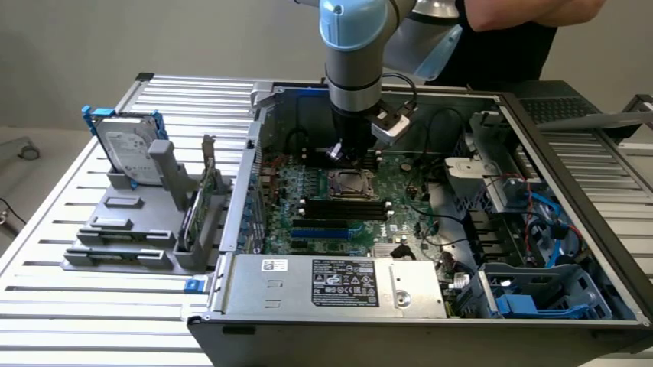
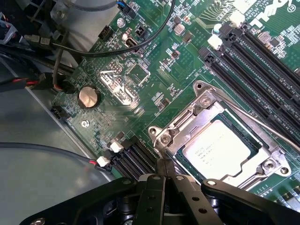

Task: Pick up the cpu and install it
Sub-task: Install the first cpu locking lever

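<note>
Cpu (image 2: 216, 151) lies flat inside the metal socket (image 2: 176, 130) on the green board (image 2: 154, 70), in the open computer case (image 1: 306, 294). Gripper (image 2: 165, 177) jaws are closed tight, holding nothing, just beside the socket.

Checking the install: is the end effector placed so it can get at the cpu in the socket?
Probably yes. The shut end effector hovers at the socket frame's edge; the cpu lies face-up with nothing over it.
</note>
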`<move>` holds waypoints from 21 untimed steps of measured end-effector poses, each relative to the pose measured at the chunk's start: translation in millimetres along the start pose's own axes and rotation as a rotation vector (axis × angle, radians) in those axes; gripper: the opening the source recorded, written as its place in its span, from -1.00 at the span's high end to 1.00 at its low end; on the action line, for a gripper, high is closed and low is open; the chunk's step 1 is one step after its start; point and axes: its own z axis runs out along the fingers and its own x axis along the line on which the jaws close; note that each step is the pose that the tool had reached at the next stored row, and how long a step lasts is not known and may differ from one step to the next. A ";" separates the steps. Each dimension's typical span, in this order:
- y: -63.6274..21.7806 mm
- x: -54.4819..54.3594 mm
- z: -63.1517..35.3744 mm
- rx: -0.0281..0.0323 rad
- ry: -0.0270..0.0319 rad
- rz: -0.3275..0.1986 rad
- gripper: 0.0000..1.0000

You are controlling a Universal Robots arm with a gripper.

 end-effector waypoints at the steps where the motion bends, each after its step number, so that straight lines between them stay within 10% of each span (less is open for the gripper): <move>1: 0.1 0.1 -1.0 0.0004 -0.0006 0.001 0.79; 21: 1.3 -22.5 -28.0 0.0240 0.0044 0.013 0.79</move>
